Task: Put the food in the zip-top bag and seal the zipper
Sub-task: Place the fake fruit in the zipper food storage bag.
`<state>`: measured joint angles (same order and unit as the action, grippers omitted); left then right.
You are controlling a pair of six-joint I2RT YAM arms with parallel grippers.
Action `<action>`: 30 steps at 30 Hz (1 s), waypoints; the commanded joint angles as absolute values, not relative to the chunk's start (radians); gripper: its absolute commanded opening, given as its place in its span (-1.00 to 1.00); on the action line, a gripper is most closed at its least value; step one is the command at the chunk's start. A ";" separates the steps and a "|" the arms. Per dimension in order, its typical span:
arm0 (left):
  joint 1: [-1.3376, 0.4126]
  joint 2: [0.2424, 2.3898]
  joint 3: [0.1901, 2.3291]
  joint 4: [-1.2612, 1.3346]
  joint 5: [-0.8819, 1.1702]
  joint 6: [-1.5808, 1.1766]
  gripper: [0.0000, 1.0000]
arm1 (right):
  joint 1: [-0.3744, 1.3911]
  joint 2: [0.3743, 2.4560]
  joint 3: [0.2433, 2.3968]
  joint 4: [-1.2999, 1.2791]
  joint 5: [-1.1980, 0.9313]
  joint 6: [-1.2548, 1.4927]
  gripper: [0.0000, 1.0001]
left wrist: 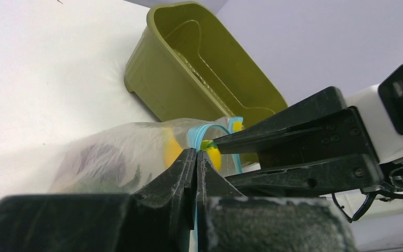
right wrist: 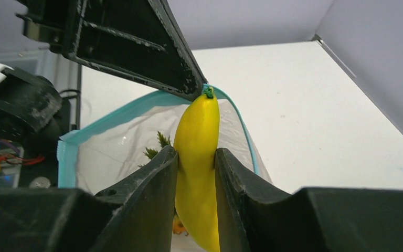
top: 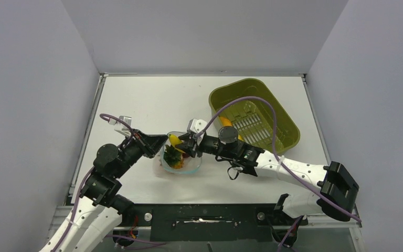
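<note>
The clear zip-top bag (top: 184, 165) lies at mid-table with its mouth raised. Its teal zipper (right wrist: 110, 118) curves around the opening. My left gripper (left wrist: 196, 153) is shut on the zipper strip at the mouth's edge and holds it up; from above it (top: 163, 140) is at the bag's left side. My right gripper (right wrist: 196, 153) is shut on a yellow banana (right wrist: 198, 126), whose tip points into the open mouth (top: 176, 140). Inside the bag lie an orange fruit with a green leafy top (top: 174, 156) and a purple piece (left wrist: 97, 157).
An olive-green basin (top: 273, 113) stands at the back right, with a yellow-orange piece (top: 225, 122) at its near-left corner. The right arm's purple cable (top: 262, 102) arcs over the basin. Grey walls close in the white table on three sides.
</note>
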<state>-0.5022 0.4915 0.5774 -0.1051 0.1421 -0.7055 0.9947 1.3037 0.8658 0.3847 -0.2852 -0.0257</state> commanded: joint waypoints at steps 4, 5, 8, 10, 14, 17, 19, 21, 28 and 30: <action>-0.502 0.469 0.587 0.022 0.181 -0.729 -1.00 | 1.029 1.314 0.847 0.370 -0.146 -0.192 -0.60; -0.504 0.469 0.583 0.023 0.180 -0.728 -1.00 | 1.032 1.317 0.848 0.366 -0.139 -0.202 -0.59; -0.504 0.469 0.577 0.026 0.182 -0.735 -1.00 | 1.046 1.325 0.842 0.376 -0.082 -0.219 -0.60; -0.505 0.471 0.580 0.025 0.186 -0.737 -1.00 | 1.056 1.327 0.833 0.399 -0.041 -0.222 -0.60; -0.504 0.464 0.575 0.022 0.187 -0.734 -1.00 | 1.085 1.336 0.824 0.439 0.056 -0.223 -0.57; -0.504 0.454 0.565 0.024 0.181 -0.736 -1.00 | 1.107 1.345 0.824 0.457 0.126 -0.225 -0.59; -0.504 0.453 0.567 0.020 0.179 -0.736 -1.00 | 1.113 1.342 0.827 0.462 0.166 -0.216 -0.62; -0.504 0.456 0.582 0.004 0.178 -0.736 -1.00 | 1.114 1.333 0.840 0.447 0.172 -0.206 -0.63; -0.504 0.455 0.602 -0.040 0.167 -0.716 -1.00 | 1.121 1.313 0.807 0.472 0.221 -0.194 -0.58; -0.503 0.453 0.595 -0.031 0.166 -0.725 -1.00 | 1.120 1.317 0.806 0.461 0.211 -0.186 -0.54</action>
<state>-0.5022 0.4686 0.5522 -0.0940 0.1650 -0.7219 1.1191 1.3399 0.8131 0.4038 0.1497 -0.1982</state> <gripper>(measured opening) 0.012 0.290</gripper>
